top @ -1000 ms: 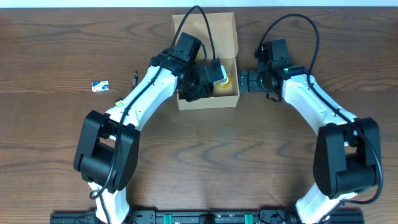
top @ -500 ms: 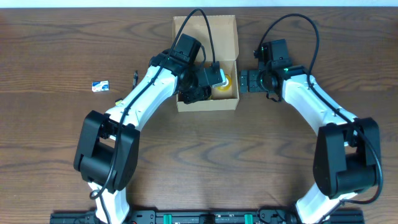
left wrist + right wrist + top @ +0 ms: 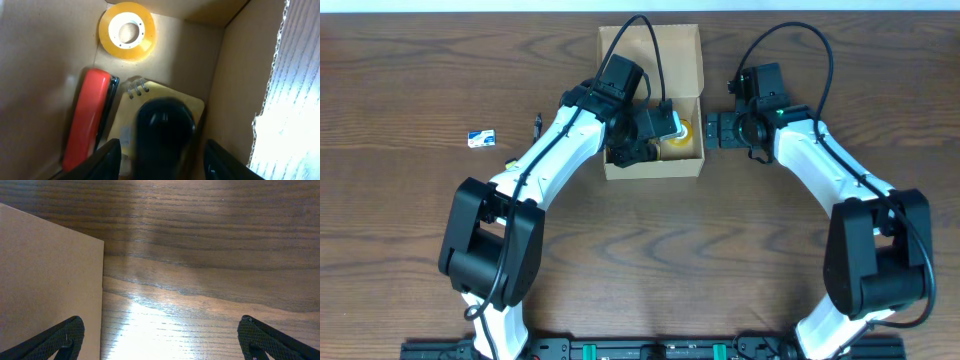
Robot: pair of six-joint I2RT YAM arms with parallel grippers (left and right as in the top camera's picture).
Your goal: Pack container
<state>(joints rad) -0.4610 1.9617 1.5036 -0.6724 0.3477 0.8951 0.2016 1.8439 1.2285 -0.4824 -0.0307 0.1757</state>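
Observation:
The container (image 3: 651, 60) is a tan cardboard box with its flap lid folded open at the back. My left gripper (image 3: 642, 138) reaches down inside it. In the left wrist view a yellow tape roll (image 3: 127, 31), a red stapler (image 3: 88, 117) and a spiral notepad (image 3: 131, 107) lie on the box floor. A black rounded object (image 3: 165, 127) rests on the notepad. It sits between the jaws of my left gripper (image 3: 165, 161), which stand open with a gap on each side. My right gripper (image 3: 715, 130) is open over the table beside the container's right wall (image 3: 45, 280).
A small blue-and-white item (image 3: 480, 138) and a small dark item (image 3: 536, 124) lie on the wooden table (image 3: 650, 250) to the left of the left arm. The box's right wall (image 3: 235, 75) rises close to the left gripper.
The left wrist has shifted slightly inside the box, and the box has been nudged a little toward the front. The right arm has not moved.

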